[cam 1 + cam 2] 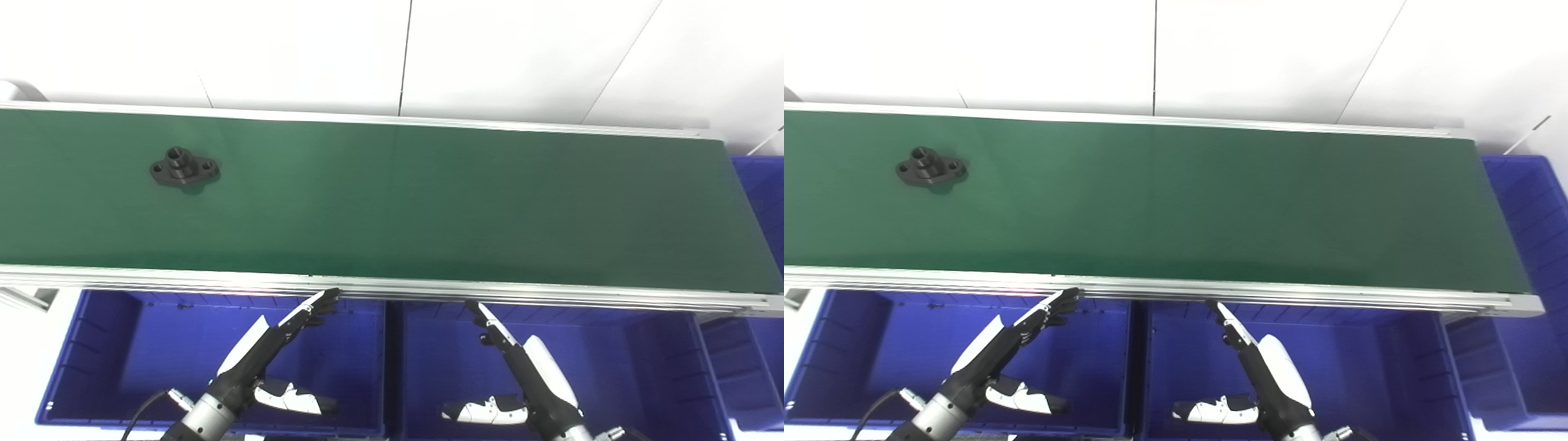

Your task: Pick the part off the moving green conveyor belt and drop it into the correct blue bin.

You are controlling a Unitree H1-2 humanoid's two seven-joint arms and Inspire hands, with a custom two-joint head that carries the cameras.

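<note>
A black flanged part (184, 168) with a raised middle hub and two bolt holes lies on the green conveyor belt (429, 202) at its left end; it also shows in the right eye view (930, 168). My left hand (272, 355) is open and empty, fingers stretched out, above the left blue bin (92, 367), just below the belt's near rail. My right hand (520, 367) is open and empty above the middle blue bin (643, 367). Both hands are far from the part.
An aluminium rail (392, 288) runs along the belt's near edge. A third blue bin (765, 202) stands past the belt's right end. White wall panels (392, 49) rise behind the belt.
</note>
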